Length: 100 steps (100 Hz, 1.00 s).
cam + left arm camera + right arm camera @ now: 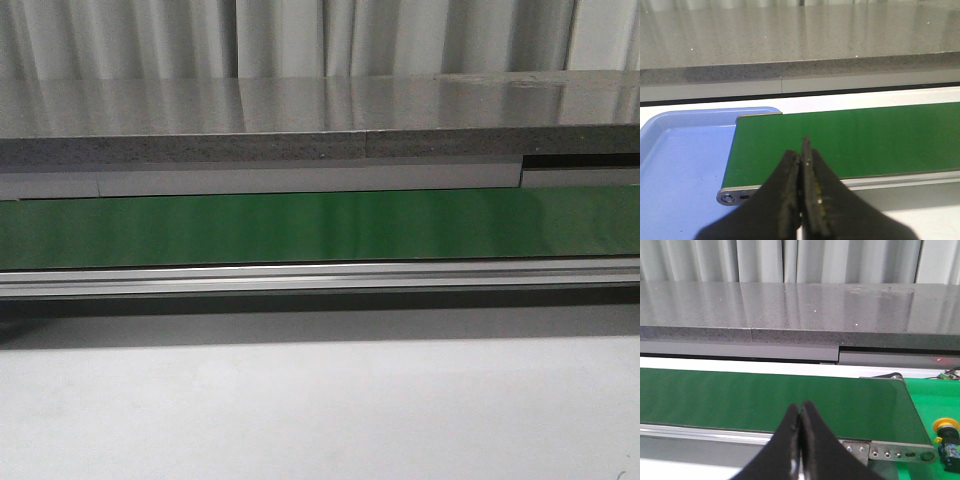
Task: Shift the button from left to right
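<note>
Looks like a factory-style test bench or lab: green conveyor belt (320, 228) in an aluminium frame (320, 277), grey speckled stone counter (300, 120) behind, pale curtains (300, 35), blue plastic tray (680, 150) at belt's end.

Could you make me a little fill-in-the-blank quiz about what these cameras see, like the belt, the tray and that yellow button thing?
1. The conveyor belt running across the table has a surface coloured ____.
2. In the left wrist view, the tray at the belt's end is coloured ____.
3. The left gripper and the right gripper both have their fingers ____, holding nothing.
4. The button with the yellow head shows up only in the ____ wrist view.

Missing words: green; blue; shut; right
</note>
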Tool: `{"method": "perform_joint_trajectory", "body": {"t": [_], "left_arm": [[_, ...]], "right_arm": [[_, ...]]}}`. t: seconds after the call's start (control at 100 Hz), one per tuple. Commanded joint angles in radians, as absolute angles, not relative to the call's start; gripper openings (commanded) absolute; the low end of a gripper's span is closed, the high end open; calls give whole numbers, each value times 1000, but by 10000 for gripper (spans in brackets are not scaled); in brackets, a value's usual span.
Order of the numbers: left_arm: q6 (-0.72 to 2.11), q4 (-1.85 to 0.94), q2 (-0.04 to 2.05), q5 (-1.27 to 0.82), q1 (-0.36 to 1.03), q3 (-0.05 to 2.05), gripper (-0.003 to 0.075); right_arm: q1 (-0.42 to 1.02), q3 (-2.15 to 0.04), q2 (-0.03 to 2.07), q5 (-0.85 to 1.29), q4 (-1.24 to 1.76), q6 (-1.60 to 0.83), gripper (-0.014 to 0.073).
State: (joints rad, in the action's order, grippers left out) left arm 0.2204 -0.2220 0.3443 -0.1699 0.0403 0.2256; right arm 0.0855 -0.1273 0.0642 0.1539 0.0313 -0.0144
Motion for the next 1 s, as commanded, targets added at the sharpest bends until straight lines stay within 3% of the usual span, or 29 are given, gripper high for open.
{"method": "perform_joint_trajectory", "body": {"t": [0.0,0.36,0.99], "left_arm": [[222,-235,350,-94,49,251,-21],[222,-235,352,-94,49,251,-21],[222,-235,352,-94,49,251,-21]], "right_arm": [[88,-114,15,83,21,-15,-67],[88,7,-28,60,20,-14,-67],[88,10,-28,60,22,-15,-67]]}}
